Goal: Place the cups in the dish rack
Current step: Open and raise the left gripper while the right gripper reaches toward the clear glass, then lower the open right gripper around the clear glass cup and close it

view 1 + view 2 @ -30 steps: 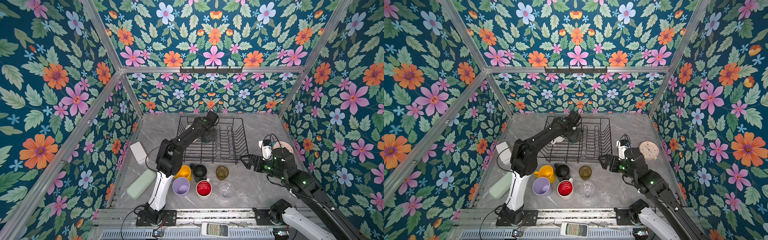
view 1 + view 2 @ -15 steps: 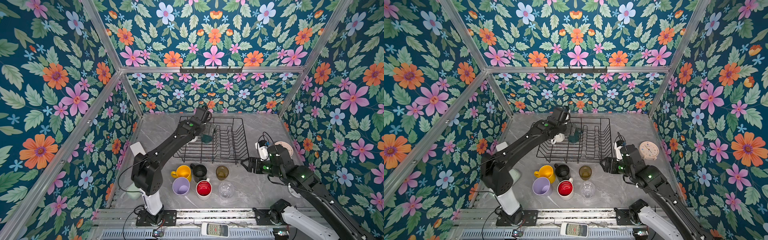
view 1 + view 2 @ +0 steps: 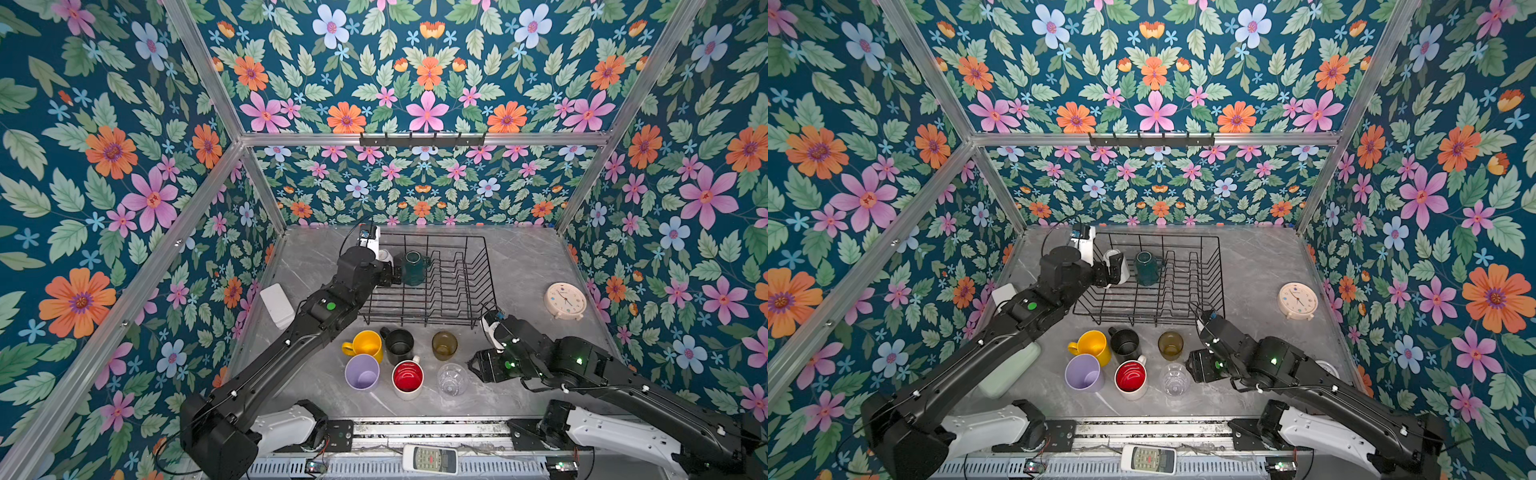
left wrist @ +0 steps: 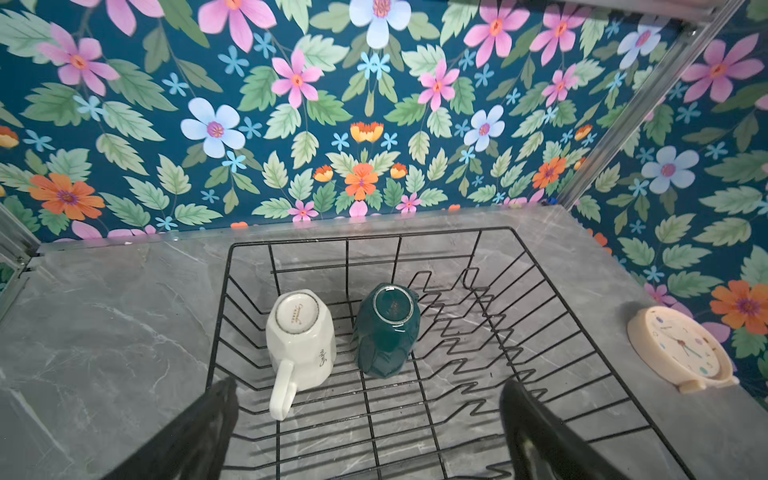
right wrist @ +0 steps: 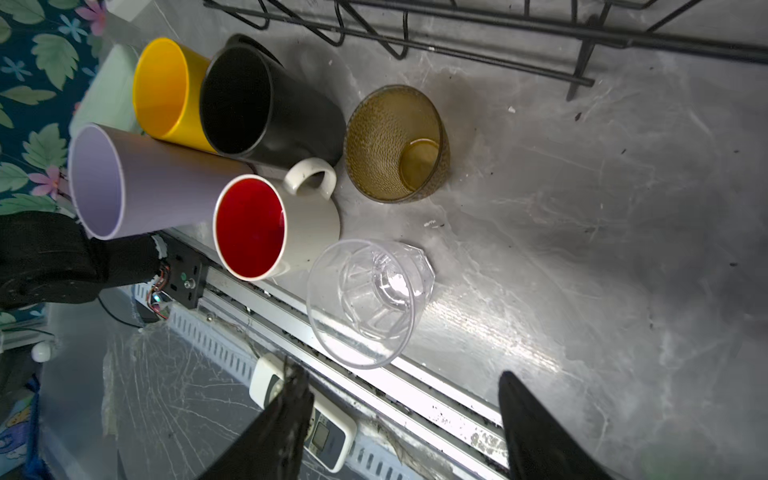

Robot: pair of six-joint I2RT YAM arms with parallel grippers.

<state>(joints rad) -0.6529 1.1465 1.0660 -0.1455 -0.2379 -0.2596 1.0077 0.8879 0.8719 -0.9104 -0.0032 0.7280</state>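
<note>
Cups number eight in all. Two are in the dish rack (image 3: 453, 286), which sits on the grey table (image 3: 523, 266) at the centre of both top views. These are a green mug (image 3: 413, 268) and a white mug (image 4: 300, 340), both upside down and side by side near the rack's upper left corner. The left wrist view shows them close but not touching.

The other six stand upright on the table just below the rack, in the lower middle of both top views, in two rows. The upper row, from the left, has a yellow mug (image 3: 365, 344), a black mug (image 3: 399, 345) just beside it, and an amber tumbler (image 3: 444, 345) set a little apart. The lower row has a lilac tumbler (image 3: 362, 372), a red-lined white mug (image 3: 408, 376) and a clear glass (image 3: 452, 379).

The left gripper (image 4: 369, 386) hangs over the rack's left part beside the white mug, its jaws spread wide with nothing between them. The right gripper (image 5: 400, 372) sits low, just right of the clear glass in both top views. Its jaws are apart and empty, and the glass is just ahead of the fingertips (image 5: 296, 374), not clasped.

A cream clock (image 3: 565, 301) lies right of the rack, a white box (image 3: 277, 305) left of it, and a remote control (image 3: 430, 459) at the bottom edge.
</note>
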